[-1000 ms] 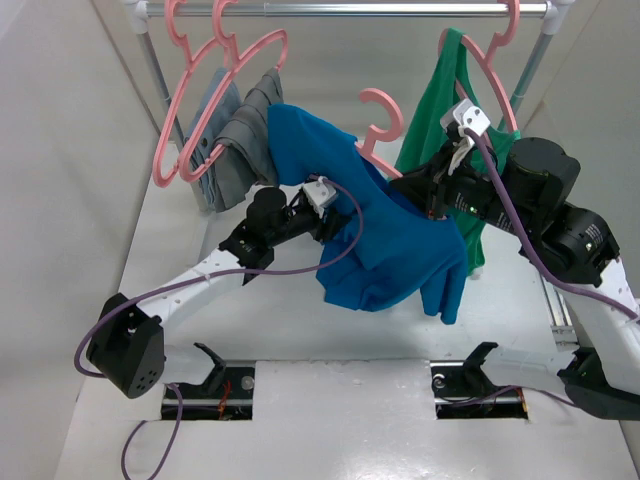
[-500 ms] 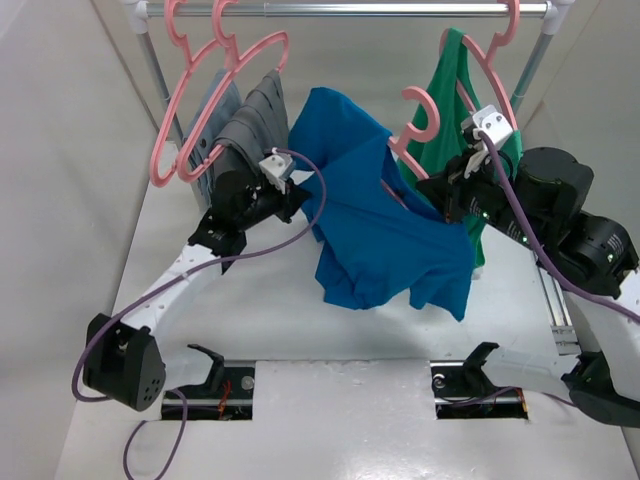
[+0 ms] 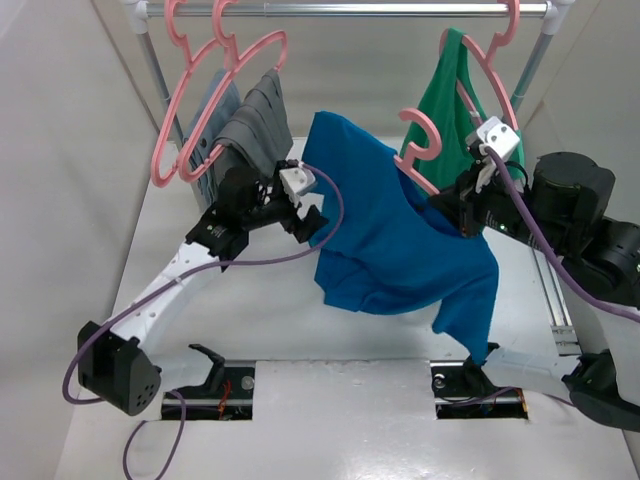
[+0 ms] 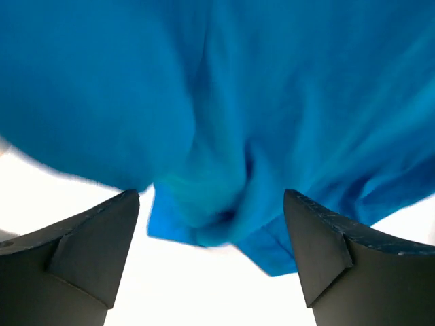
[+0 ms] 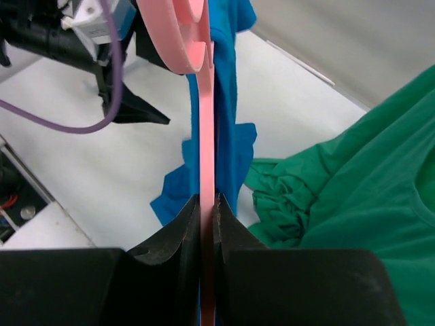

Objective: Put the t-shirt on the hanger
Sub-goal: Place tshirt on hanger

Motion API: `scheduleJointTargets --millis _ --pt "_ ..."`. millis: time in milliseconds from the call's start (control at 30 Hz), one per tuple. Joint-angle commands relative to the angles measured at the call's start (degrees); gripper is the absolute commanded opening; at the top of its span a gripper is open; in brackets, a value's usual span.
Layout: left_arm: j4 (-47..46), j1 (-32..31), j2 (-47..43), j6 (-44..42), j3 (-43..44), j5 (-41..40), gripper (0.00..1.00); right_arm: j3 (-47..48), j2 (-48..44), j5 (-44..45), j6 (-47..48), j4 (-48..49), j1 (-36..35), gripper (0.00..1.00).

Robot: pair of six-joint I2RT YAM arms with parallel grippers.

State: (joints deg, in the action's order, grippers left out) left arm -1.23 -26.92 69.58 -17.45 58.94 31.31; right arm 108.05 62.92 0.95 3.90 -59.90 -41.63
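Observation:
The blue t-shirt (image 3: 400, 240) hangs draped over the pink hanger (image 3: 420, 135), whose hook sticks up above the cloth. My right gripper (image 3: 458, 208) is shut on the hanger's thin pink bar (image 5: 206, 122), with the gripper's tips (image 5: 206, 198) pinching it edge-on and the t-shirt (image 5: 230, 102) just behind. My left gripper (image 3: 312, 222) stands open at the shirt's left edge. In the left wrist view that gripper (image 4: 212, 197) has its jaws wide apart, and the t-shirt (image 4: 238, 102) hangs loose just ahead of the tips, not pinched.
A rail (image 3: 350, 8) runs across the back. Pink hangers with grey garments (image 3: 245, 125) hang at its left, close to my left arm. A green top (image 3: 450, 100) hangs at the right behind my right gripper and also shows in the right wrist view (image 5: 353, 190).
The right gripper has carried the hanger to the right, and the shirt swung with it. The left gripper let go of the shirt's left edge and now stands open.

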Motion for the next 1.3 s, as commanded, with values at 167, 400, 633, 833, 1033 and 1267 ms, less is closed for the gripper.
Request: scheduleJointTargets --millis 167,400,633,833,1033,1267 --pt "-10.97 -1.47 -14.12 -4.18 -0.84 -5.81 0.86 4.8 -1.04 -1.03 2.16 -4.52 0.32 0.0" --pt "-5.73 0.37 -8.86 -2.58 3.63 -2.25 0.95 4.8 -2.18 -10.08 5.58 -8.57 0.32 0.0" --pt "-1.83 4.76 -2.43 -5.58 3.91 6.39 0.94 4.8 -5.43 -15.45 6.12 -6.9 0.32 0.0" --pt "-2.98 7.84 -2.43 -1.19 3.9 11.14 0.0 4.8 -6.58 -14.84 6.12 -8.13 0.32 0.0" --pt "0.27 13.64 -1.65 1.62 5.05 17.73 0.0 9.54 -5.79 -8.87 5.6 -16.82 0.32 0.0" --pt "1.32 16.72 -0.5 2.77 5.05 12.3 0.0 10.87 -7.71 -6.93 3.75 -18.85 0.32 0.0"
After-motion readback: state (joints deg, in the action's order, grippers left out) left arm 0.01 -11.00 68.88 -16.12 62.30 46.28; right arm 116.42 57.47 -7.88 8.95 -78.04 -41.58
